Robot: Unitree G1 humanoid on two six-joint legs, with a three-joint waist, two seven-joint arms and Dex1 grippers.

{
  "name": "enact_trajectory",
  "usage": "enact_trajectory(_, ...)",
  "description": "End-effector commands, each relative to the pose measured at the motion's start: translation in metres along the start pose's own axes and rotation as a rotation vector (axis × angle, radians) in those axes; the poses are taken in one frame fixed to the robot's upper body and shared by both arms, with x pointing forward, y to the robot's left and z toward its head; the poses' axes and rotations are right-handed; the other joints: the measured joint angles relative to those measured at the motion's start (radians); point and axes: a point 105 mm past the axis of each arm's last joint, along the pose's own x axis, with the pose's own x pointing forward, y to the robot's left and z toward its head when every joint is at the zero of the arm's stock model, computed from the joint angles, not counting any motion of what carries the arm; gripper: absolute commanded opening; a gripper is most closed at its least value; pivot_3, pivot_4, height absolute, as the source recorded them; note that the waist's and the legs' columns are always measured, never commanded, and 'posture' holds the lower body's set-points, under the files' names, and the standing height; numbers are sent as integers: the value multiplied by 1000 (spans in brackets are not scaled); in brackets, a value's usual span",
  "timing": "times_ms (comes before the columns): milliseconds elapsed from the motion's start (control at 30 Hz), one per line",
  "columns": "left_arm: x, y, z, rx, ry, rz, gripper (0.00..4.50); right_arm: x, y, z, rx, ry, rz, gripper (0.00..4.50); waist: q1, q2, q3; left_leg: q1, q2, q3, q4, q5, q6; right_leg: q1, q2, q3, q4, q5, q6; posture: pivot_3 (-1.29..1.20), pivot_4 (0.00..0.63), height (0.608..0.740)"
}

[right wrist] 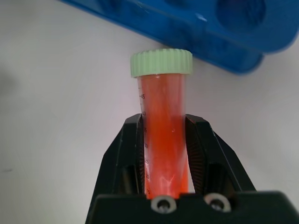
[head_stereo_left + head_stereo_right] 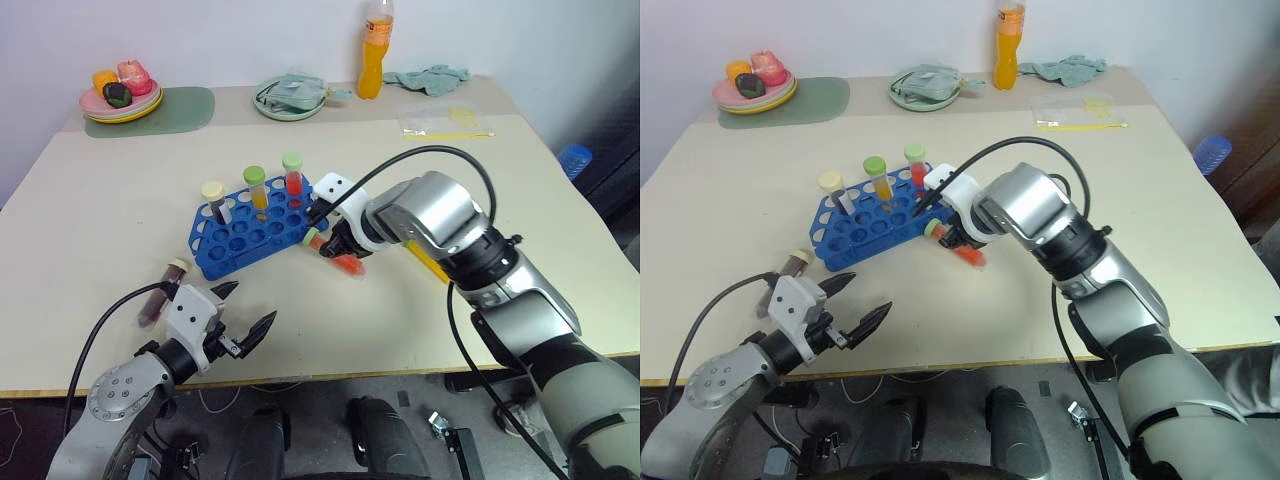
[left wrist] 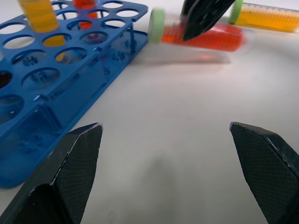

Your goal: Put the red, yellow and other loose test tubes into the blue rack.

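Three capped tubes (image 2: 254, 190) are already standing in the blue rack (image 2: 250, 232). The right hand (image 2: 333, 243) is clamping the red tube (image 1: 163, 135) beside the rack on the counter (image 2: 520, 190). The left hand (image 2: 245, 320) is gaping empty; a yellow tube (image 3: 271, 16) and a dark tube (image 2: 160, 295) are waiting loose.

Soft, even room light is falling on the pale worktop (image 2: 120, 200), leaving only faint, short shadows under the blue rack (image 2: 255, 232). No strong glare is showing. In the left wrist view, the near black fingers (image 3: 70, 177) are looking sharp, and the rack's close corner is blurring.
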Motion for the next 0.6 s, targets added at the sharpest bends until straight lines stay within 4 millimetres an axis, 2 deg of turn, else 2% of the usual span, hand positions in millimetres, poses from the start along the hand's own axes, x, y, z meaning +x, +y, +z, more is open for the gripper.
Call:
enact_trajectory(33, -2, 2, 7, 29, -29, 14, 4500, -35, 18, 38, -157, -406, 80, 1046, -2, 0, 0, 0, 0, 0, 0, 0, 0, 0, 0, 0, 0, 0, 0, 0, 150, 740)
enact_trajectory(133, -1, 9, 6, 36, -36, 51, 4500, -49, 26, 55, -206, -700, 42, 1046, -7, 0, 0, 1, 1, 0, 0, 0, 0, 0, 1, 0, 1, 0, 0, 0, 150, 740)
enact_trajectory(233, 3, 13, 9, 31, -64, 70, 4500, -43, 18, 70, -34, -947, -43, 1046, -10, 0, 0, 2, 2, 1, -1, 0, 0, 0, 3, 1, 2, 0, 0, 0, 150, 740)
enact_trajectory(300, 6, 14, 10, 26, -77, 68, 4500, -32, 12, 74, 69, -1032, -84, 1046, -8, 0, 0, 2, 3, 1, 0, 0, 0, 0, 3, 1, 3, 0, 0, 0, 150, 740)
enact_trajectory(400, 10, 11, 11, 22, -87, 55, 4500, -15, 7, 77, 134, -1118, -147, 1046, -3, 0, 0, 2, 2, 1, 0, 0, 0, 1, 2, 1, 2, 0, 0, 0, 150, 740)
enact_trajectory(600, 14, 4, 21, 32, -112, 30, 4500, 9, -11, 77, 242, -1159, -264, 1046, -4, 0, 0, 2, 1, 1, 0, 0, 0, 1, 1, 1, 2, 0, 0, 0, 150, 740)
